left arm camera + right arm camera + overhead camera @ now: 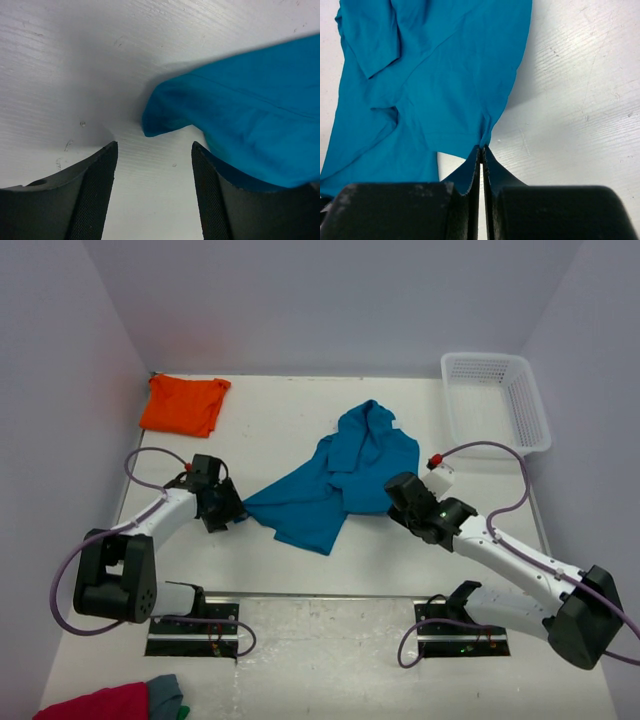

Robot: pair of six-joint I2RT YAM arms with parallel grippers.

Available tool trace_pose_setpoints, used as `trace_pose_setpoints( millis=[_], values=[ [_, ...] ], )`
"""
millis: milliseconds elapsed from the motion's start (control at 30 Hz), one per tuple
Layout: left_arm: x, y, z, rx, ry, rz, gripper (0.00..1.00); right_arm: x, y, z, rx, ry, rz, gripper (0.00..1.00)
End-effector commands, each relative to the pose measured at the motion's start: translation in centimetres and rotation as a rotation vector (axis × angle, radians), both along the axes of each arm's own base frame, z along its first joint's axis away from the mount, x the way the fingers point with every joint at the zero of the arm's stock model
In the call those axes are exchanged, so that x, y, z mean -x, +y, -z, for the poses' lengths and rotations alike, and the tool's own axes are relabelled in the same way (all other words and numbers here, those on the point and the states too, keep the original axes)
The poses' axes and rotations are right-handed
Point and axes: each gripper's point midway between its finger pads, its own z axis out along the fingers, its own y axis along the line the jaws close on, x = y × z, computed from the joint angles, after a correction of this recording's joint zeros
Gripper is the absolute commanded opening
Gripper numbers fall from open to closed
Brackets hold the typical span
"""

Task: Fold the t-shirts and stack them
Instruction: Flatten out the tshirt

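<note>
Orange cotton t-shirt (183, 405) is folded far left; teal-blue cotton t-shirt (335, 480), clamped in the right claw (481, 148), is yet unfolded and unstacked; left claw (154, 148) is held apart.

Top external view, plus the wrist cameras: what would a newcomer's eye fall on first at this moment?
The crumpled teal-blue t-shirt sprawls mid-table, with the right gripper shut on its edge and the left gripper open at its opposite corner. The orange t-shirt lies in the far left corner, apparently folded, and a white basket sits at the far right.
</note>
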Motion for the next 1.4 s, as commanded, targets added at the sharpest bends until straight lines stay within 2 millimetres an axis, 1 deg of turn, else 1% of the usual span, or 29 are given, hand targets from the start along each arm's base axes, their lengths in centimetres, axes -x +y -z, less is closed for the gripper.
trace_pose_setpoints(
  millis=[0, 133, 267, 400, 500, 533, 567, 633, 667, 733, 767, 833, 867, 933, 967, 1067, 1133, 1200, 1233, 1267, 1300, 1333, 1367],
  values=[
    [-0.6, -0.2, -0.3, 0.023, -0.022, 0.005, 0.63, -0.3, -0.6, -0.8, 0.007, -0.047, 0.032, 0.00],
    [-1.0, 0.1, 0.4, 0.017, -0.016, -0.014, 0.62, -0.2, -0.5, -0.7, -0.004, -0.044, 0.030, 0.00],
    [-1.0, 0.0, 1.4, 0.028, 0.010, -0.015, 0.61, 0.0, -0.8, -0.9, -0.010, -0.055, 0.035, 0.00],
    [-1.3, 0.5, 2.2, 0.007, 0.029, -0.022, 0.59, 0.0, -1.0, -1.4, -0.019, -0.074, 0.040, 0.00],
    [-1.3, 1.0, 3.0, -0.017, 0.052, -0.036, 0.58, 0.0, -1.1, -1.2, -0.014, -0.069, 0.044, 0.00],
    [-1.4, 1.0, 3.0, -0.017, 0.052, -0.035, 0.50, 0.1, -1.0, -1.1, -0.018, -0.066, 0.044, 0.00],
    [-1.4, 1.0, 3.2, -0.017, 0.058, -0.035, 0.44, 0.1, -1.1, -1.2, -0.020, -0.066, 0.045, 0.00],
    [-1.3, 1.2, 3.5, -0.029, 0.069, -0.033, 0.41, 0.1, -1.1, -1.3, -0.026, -0.070, 0.048, 0.00],
    [-1.1, 1.4, 3.8, -0.041, 0.081, -0.034, 0.34, 0.2, -1.2, -1.4, -0.029, -0.075, 0.053, 0.00],
    [-1.0, 1.6, 3.9, -0.050, 0.093, -0.036, 0.33, 0.2, -1.3, -1.5, -0.029, -0.083, 0.055, 0.00],
    [-1.0, 1.6, 4.0, -0.052, 0.096, -0.035, 0.26, 0.1, -1.4, -1.6, -0.029, -0.085, 0.057, 0.00],
    [-0.9, 1.6, 4.2, -0.051, 0.099, -0.036, 0.23, 0.1, -1.3, -1.6, -0.028, -0.084, 0.056, 0.00],
    [-0.9, 1.6, 4.3, -0.050, 0.102, -0.034, 0.20, 0.1, -1.3, -1.4, -0.026, -0.078, 0.058, 0.00],
    [-0.9, 1.5, 4.2, -0.046, 0.101, -0.032, 0.07, 0.2, -1.2, -1.0, -0.020, -0.065, 0.052, 0.00],
    [-0.9, 1.3, 4.0, -0.037, 0.096, -0.028, 0.00, 0.2, -1.1, -0.9, -0.020, -0.059, 0.050, 0.00],
    [-0.9, 1.2, 3.3, -0.029, 0.084, -0.026, 0.00, 0.1, -1.0, -0.9, -0.020, -0.060, 0.049, 0.00],
    [-1.1, 1.4, 2.2, -0.036, 0.055, -0.025, 0.00, -0.2, -0.9, -1.3, -0.008, -0.068, 0.041, 0.00],
    [-1.4, 1.7, 0.3, -0.050, 0.004, -0.019, 0.00, -0.5, -1.0, -1.6, 0.013, -0.071, 0.032, 0.00],
    [-1.4, 1.8, -0.4, -0.061, -0.017, -0.006, 0.00, -0.9, -1.0, -2.3, 0.037, -0.084, 0.029, 0.00],
    [-1.8, 1.8, -2.3, -0.059, -0.073, 0.000, 0.00, -1.1, -1.2, -2.6, 0.058, -0.088, 0.027, 0.00],
    [-2.0, 2.0, -3.4, -0.071, -0.107, 0.006, 0.00, -1.6, -1.3, -4.0, 0.080, -0.105, 0.016, 0.00],
    [-2.3, 2.5, -5.4, -0.101, -0.178, 0.010, 0.00, -2.2, -1.8, -4.9, 0.113, -0.127, 0.030, 0.00],
    [-2.5, 2.6, -6.8, -0.110, -0.212, 0.015, 0.00, -2.8, -2.0, -5.8, 0.138, -0.145, 0.023, 0.00]
  ],
)
